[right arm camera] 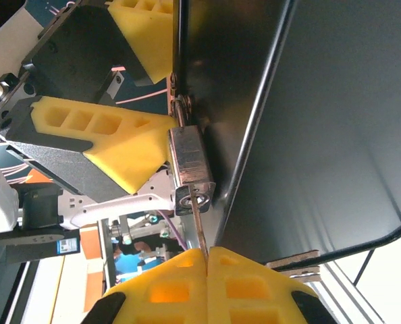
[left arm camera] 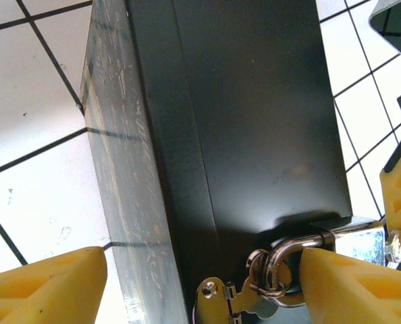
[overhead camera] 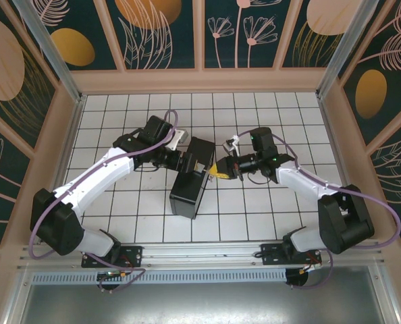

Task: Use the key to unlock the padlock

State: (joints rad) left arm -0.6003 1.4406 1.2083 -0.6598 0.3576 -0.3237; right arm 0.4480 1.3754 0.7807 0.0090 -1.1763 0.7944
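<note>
The black box lies on the white grid table. On its hasp hangs the small silver padlock, its shackle threaded through the loop. My right gripper is shut on the thin key. The key's tip sits at the keyhole in the padlock's bottom face. My left gripper stands wide open across the box at the hasp. Its right finger rests beside the shackle and its left finger is by the box's side wall. From above, both grippers meet near the box's middle.
The table is fenced by wooden walls with patterned panels and metal corner posts. In the right wrist view the left gripper's yellow finger lies against the padlock. Open grid squares lie at the back of the table and near the arm bases.
</note>
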